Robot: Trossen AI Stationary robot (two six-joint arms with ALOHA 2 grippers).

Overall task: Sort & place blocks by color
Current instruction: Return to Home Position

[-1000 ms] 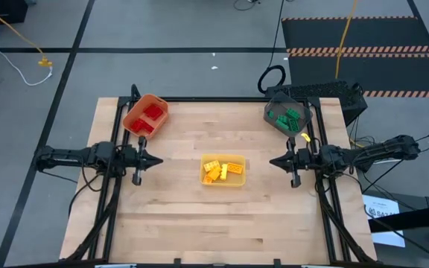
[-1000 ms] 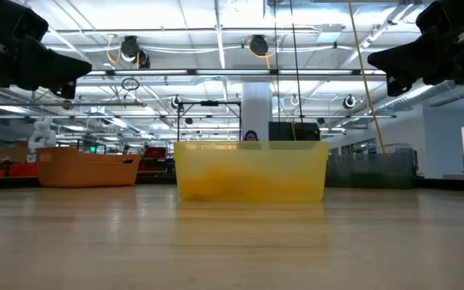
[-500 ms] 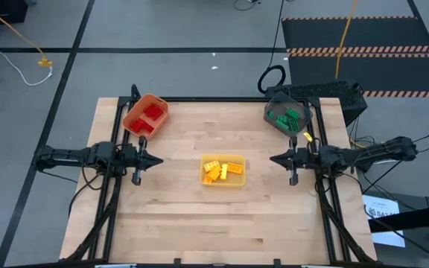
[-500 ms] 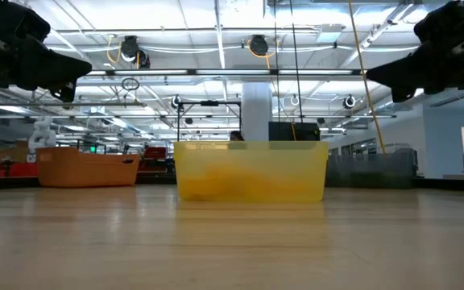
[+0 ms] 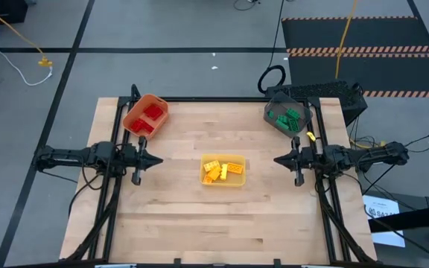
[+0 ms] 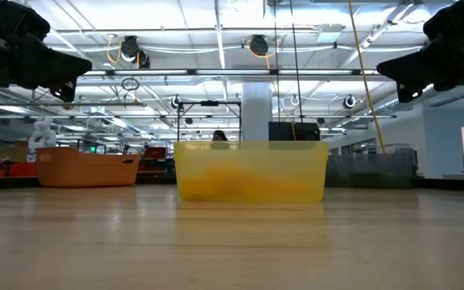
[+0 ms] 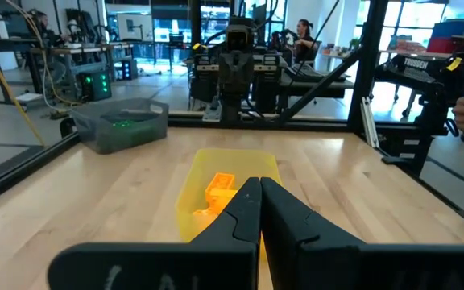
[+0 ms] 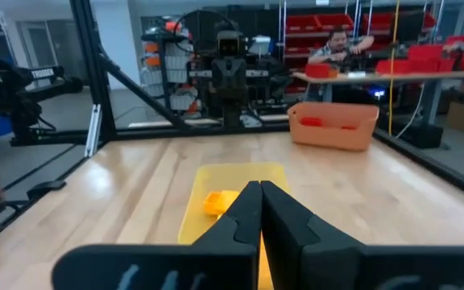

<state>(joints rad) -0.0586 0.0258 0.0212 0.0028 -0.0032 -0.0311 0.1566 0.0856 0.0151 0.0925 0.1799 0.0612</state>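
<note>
High view: small studded plastic blocks (image 5: 222, 170) sit binned: red in the orange tub (image 5: 129, 117) upper left, green in the dark grey tub (image 5: 268, 112) upper right, yellow in the yellow tub (image 5: 223, 184) at centre, midway between left gripper (image 5: 156, 159) and right gripper (image 5: 277, 160), both pinched together, empty.

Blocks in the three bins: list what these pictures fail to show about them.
- Low view: the yellow bin has a cloudy wall that blurs what lies inside; the orange bin has a solid wall that hides its contents entirely.
- High view: the green blocks in the grey bin are too small to count.
- Left wrist view: the left gripper, shut, covers part of the yellow blocks.
</note>
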